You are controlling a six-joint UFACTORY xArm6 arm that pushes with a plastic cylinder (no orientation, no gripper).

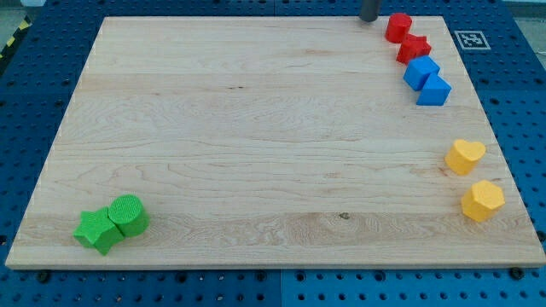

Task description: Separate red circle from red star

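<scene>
Your tip [369, 19] sits just left of the red circle [397, 27].
Red star [414, 48] touches circle's lower right; no fingers, just a rod.

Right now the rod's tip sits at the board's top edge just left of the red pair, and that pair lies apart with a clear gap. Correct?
Not quite. The camera view shows my tip just left of the red circle, but it touches the red star; no gap.

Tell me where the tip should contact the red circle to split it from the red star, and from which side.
No grip here, only a push. The red circle touches the red star, which lies toward the view's lower right of it. My tip sits just left of the circle. Probably best: contact the circle's right flank near the seam, coming from the view's right, and push it left along the board's top edge.
</scene>
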